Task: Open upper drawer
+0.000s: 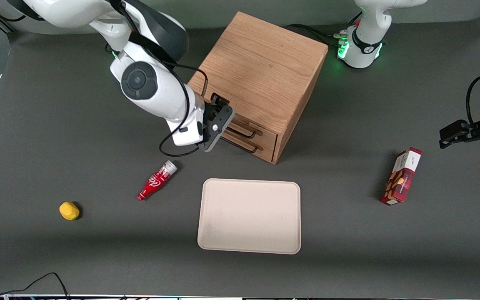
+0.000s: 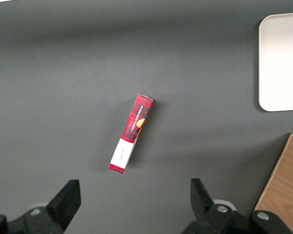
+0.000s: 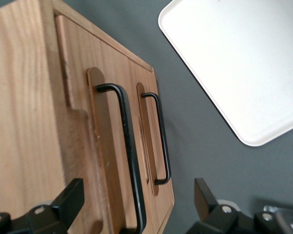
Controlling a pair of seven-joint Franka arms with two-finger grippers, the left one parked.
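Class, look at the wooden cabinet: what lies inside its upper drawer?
Nothing inside shows. The upper drawer is shut, so only its front and black handle are visible. The gripper, fingers open, is above that handle in front of the cabinet.

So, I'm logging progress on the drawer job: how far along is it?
Approach under way: the gripper is at the cabinet front, fingers open above the upper drawer's handle. In hand: lining up the grasp. Left: closing on it and pulling; the upper drawer sits flush, unopened.
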